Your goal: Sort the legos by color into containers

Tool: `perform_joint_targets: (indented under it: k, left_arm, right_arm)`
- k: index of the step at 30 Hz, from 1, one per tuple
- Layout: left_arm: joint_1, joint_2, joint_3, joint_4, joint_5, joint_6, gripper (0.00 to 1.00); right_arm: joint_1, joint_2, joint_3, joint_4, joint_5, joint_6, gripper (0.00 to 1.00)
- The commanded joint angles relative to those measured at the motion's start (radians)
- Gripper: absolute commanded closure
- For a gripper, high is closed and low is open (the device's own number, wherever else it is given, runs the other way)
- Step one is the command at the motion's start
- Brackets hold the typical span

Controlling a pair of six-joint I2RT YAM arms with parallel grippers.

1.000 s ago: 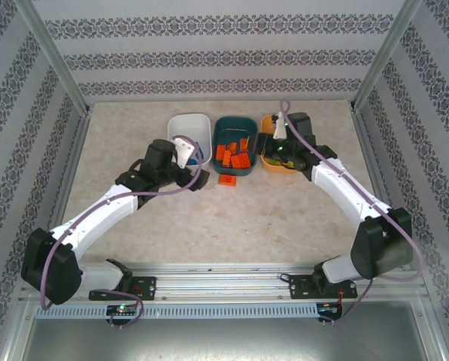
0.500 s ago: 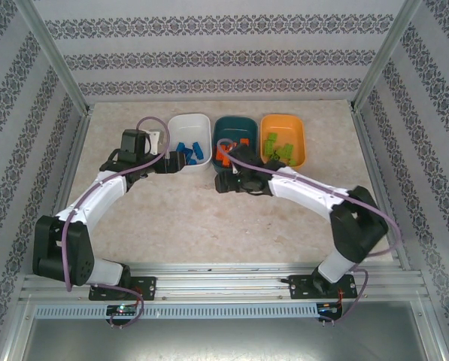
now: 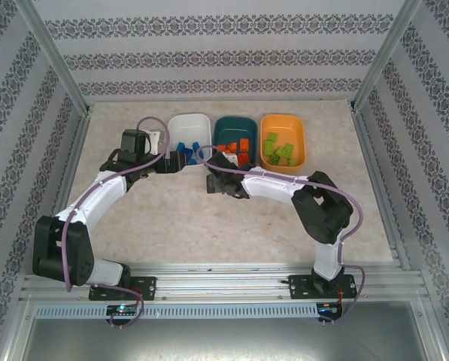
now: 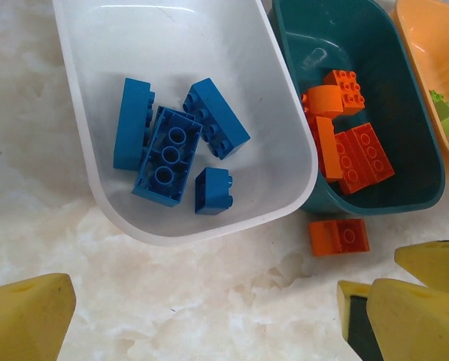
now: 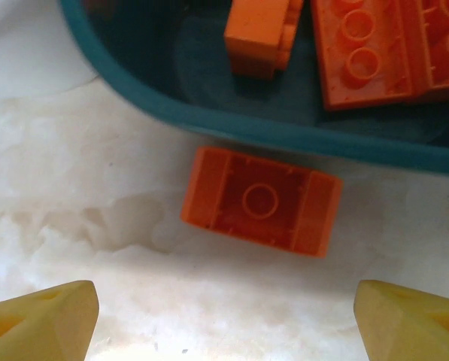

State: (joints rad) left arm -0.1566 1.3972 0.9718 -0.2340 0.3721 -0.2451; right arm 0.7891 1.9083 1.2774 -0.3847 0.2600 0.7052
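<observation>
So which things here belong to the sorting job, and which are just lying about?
Job:
- white tray with blue bricks
- teal tray with orange bricks
- light orange tray with green bricks
- stray orange brick on the table beside the teal tray, before the open right pincer

Just there:
- patterned walls
- metal frame
- purple cables
</observation>
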Motion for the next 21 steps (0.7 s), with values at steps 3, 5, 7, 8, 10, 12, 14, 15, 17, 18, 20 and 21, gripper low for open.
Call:
perform_joint_targets:
  k: [3, 5, 7, 8, 10, 12, 14, 15, 17, 18, 20, 21]
  left_arm:
    - [0.003, -0.013, 0.012, 0.005, 0.031, -0.017, 0.0]
    - [0.003, -0.014, 0.011, 0.007, 0.034, -0.017, 0.0]
    - [0.003, -0.017, 0.011, 0.008, 0.033, -0.016, 0.0]
    - [0.003, -0.019, 0.009, 0.008, 0.033, -0.017, 0.0]
    - [0.003, -0.021, 0.008, 0.01, 0.031, -0.016, 0.0]
    - [0.004, -0.021, 0.008, 0.013, 0.033, -0.015, 0.0]
    - [0.004, -0.022, 0.007, 0.015, 0.036, -0.016, 0.0]
    - [0.003, -0.024, 0.006, 0.017, 0.036, -0.017, 0.0]
    - [0.003, -0.024, 0.005, 0.018, 0.036, -0.019, 0.0]
    - [0.004, -0.027, 0.005, 0.019, 0.037, -0.019, 0.0]
    - [0.004, -0.026, 0.005, 0.02, 0.037, -0.018, 0.0]
    - [0.004, -0.027, 0.004, 0.02, 0.037, -0.019, 0.0]
  right_arm:
    - [-0.003, 0.032, 0.038, -0.003, 0.096, 0.042, 0.11]
    - [-0.007, 0.046, 0.047, -0.005, 0.099, 0.045, 0.1]
    - [-0.012, 0.062, 0.056, -0.004, 0.096, 0.05, 0.11]
    - [-0.014, 0.069, 0.059, -0.004, 0.095, 0.053, 0.11]
    - [-0.02, 0.081, 0.064, -0.001, 0.095, 0.06, 0.12]
    - [-0.025, 0.091, 0.068, 0.005, 0.092, 0.065, 0.13]
    - [-0.031, 0.102, 0.076, 0.003, 0.091, 0.068, 0.14]
    - [-0.033, 0.108, 0.08, 0.003, 0.092, 0.068, 0.15]
    - [-0.037, 0.119, 0.088, 0.0, 0.095, 0.068, 0.16]
    - [-0.041, 0.125, 0.091, 0.0, 0.094, 0.068, 0.16]
    - [-0.045, 0.137, 0.098, 0.0, 0.085, 0.069, 0.17]
    - [-0.046, 0.143, 0.103, 0.001, 0.081, 0.069, 0.18]
